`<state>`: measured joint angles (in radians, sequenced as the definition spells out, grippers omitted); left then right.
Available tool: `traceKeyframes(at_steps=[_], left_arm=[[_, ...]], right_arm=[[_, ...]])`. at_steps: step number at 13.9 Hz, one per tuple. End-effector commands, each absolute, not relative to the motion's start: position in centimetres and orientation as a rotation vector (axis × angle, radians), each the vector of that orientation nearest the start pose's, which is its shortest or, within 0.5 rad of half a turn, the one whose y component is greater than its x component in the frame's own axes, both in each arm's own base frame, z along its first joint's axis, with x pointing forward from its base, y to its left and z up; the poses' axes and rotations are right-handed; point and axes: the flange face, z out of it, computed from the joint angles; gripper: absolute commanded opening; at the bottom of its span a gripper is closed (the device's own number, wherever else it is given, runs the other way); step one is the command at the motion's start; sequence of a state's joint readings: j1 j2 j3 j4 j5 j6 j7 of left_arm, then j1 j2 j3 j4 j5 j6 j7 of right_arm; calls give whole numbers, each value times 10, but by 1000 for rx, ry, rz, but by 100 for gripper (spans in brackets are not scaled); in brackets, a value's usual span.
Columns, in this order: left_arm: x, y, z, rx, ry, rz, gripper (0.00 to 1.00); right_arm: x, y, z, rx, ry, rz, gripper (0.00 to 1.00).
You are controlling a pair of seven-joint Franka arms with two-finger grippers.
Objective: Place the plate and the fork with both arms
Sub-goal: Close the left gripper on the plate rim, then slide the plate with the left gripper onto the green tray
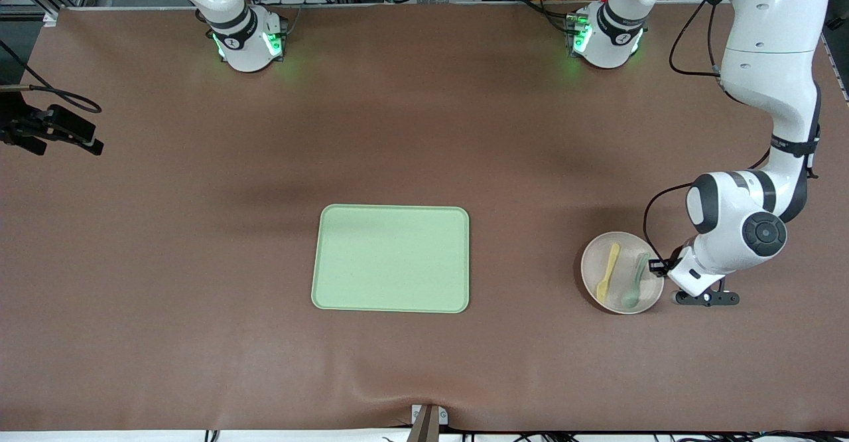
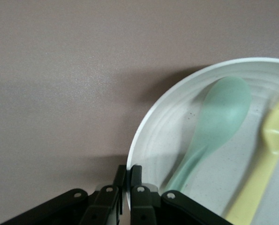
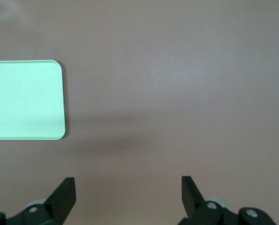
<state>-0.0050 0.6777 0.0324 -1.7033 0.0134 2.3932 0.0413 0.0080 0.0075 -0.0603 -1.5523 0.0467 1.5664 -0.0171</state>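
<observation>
Plate (image 1: 622, 272): round, pale, raised rim, lying toward the left arm's end, carrying the yellow fork (image 1: 607, 271) and a grey-green spoon (image 1: 635, 282).
Tray (image 1: 391, 258): flat rectangular green, mid-table.
Left gripper (image 2: 127, 181): pinching the plate's rim.
Right gripper (image 3: 128, 193): waiting, fingers spread wide.

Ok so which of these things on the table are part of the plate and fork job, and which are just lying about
Part of the job:
- plate, its rim pinched by the shut left gripper
- yellow fork, lying in the plate
- open right gripper, waiting above bare table
- green tray, mid-table, likely where the plate and fork go

Just lying about:
- green spoon, in the plate beside the fork
</observation>
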Motion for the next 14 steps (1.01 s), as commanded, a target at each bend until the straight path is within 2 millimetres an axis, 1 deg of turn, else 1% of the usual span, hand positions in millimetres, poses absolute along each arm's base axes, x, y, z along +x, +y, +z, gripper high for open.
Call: traceKeyframes(at_steps=[1, 2, 3, 4, 6, 10, 13, 14], left_arm=[[675, 20, 201, -3154, 3, -16, 0], [675, 18, 201, -3204, -47, -17, 0], [674, 23, 202, -3241, -103, -8, 0], [674, 14, 203, -3262, -98, 2, 0], [674, 11, 204, -3268, -98, 10, 0], [672, 9, 221, -3283, -113, 55, 0], [672, 5, 224, -3316, -159, 53, 0], [673, 0, 228, -3326, -159, 43, 0]], right_arm=[[557, -28, 631, -3078, 43, -7, 100], [557, -28, 631, -3079, 43, -7, 100], [557, -28, 631, -3079, 43, -7, 100], [557, -28, 631, -3079, 43, -7, 100], [556, -28, 631, -3079, 43, -7, 100], [557, -28, 631, -3078, 43, -7, 100], [557, -28, 631, -3079, 43, -7, 100], [557, -29, 631, -3078, 45, -7, 100]])
